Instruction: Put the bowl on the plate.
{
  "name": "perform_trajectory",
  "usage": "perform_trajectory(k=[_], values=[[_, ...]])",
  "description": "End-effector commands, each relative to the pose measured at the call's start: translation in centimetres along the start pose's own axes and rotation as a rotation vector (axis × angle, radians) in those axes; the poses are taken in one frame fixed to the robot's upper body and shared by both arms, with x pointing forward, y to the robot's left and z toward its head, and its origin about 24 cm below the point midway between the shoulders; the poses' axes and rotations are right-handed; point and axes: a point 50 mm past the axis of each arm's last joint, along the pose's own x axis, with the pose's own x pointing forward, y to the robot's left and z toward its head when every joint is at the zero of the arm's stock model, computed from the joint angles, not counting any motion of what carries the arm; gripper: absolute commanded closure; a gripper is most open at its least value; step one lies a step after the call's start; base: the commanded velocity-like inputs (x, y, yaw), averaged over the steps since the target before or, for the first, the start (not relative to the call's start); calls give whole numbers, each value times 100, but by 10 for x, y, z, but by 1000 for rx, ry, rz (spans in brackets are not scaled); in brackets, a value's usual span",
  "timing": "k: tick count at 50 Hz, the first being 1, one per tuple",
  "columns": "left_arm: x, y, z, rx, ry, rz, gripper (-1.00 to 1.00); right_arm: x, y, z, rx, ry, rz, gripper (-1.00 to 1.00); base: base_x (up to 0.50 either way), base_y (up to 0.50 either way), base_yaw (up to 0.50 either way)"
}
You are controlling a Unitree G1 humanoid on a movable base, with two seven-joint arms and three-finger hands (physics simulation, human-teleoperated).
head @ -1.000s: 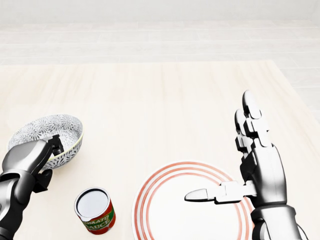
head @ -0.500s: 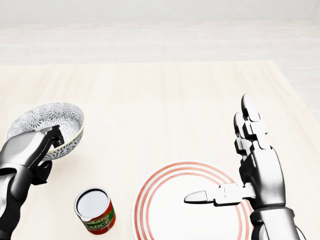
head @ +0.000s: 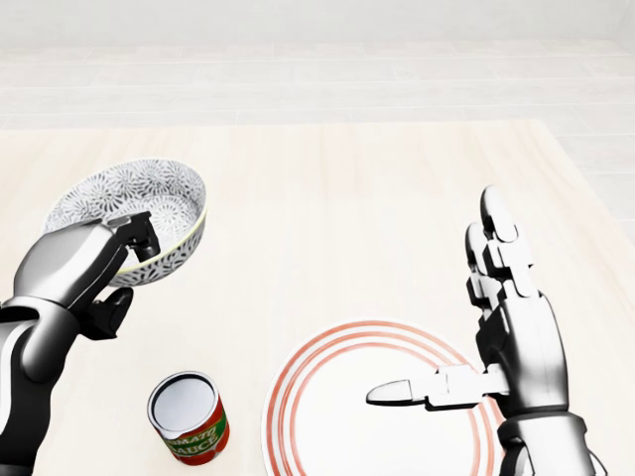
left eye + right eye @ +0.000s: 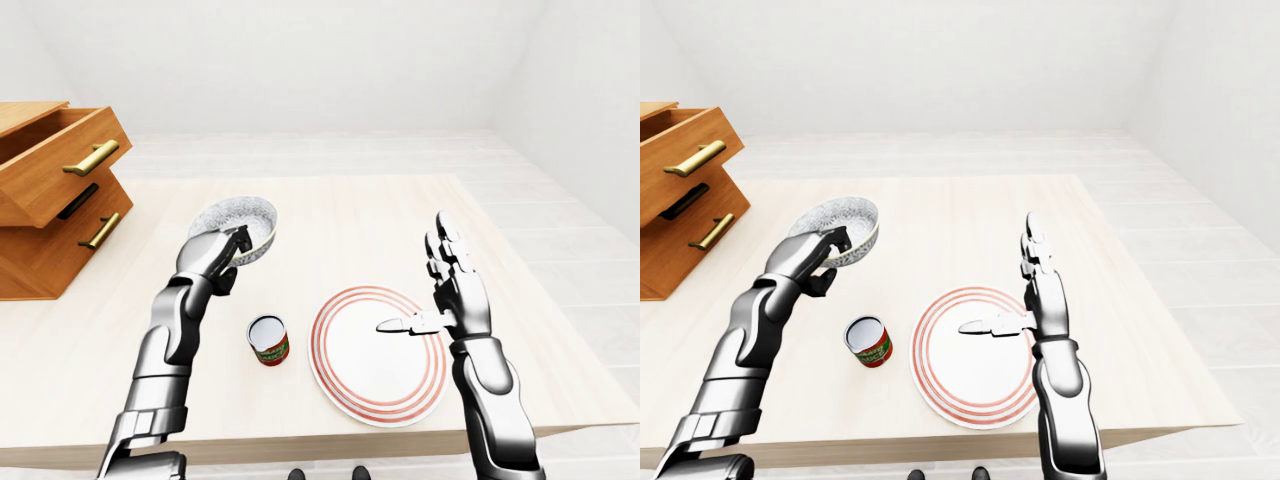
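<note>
A white bowl (image 3: 139, 203) with a grey floral pattern hangs tilted above the table at the head view's left. My left hand (image 3: 131, 243) is shut on its near rim, fingers hooked over the edge. A white plate (image 3: 317, 397) with red rings lies flat on the table at the bottom centre, to the right of and below the bowl. My right hand (image 3: 446, 317) hovers open over the plate's right side, fingers straight up and thumb pointing left, holding nothing.
A tomato sauce can (image 3: 189, 416) stands upright between the bowl and the plate, just left of the plate. A wooden drawer chest (image 4: 50, 190) with its top drawer pulled out sits at the table's left end. The table's near edge (image 4: 330, 435) runs below the plate.
My left hand has lifted the bowl up and to the right, off the table. The right hand, plate and can have stayed put.
</note>
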Motion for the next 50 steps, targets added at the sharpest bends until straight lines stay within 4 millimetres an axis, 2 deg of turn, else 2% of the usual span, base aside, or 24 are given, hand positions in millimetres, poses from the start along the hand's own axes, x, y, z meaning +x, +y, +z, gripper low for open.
perform_trajectory(k=[1,17,32,40,50], values=[[-5,25,28,-7,-100,64,100,0,-1,3,-5,-12,-2,-100,0,0,0],[-12,31,55,-2,-188,61,100,-5,-3,-1,-3,10,-10,-100,0,0,0],[-28,48,84,-5,-276,81,100,-7,-4,-6,-2,32,-15,-100,0,0,0],[-34,51,94,-16,-308,73,100,-10,-6,-10,-3,55,-21,-100,0,0,0],[-43,49,111,1,-361,63,100,-13,-10,-5,-15,36,-34,-100,0,0,0]])
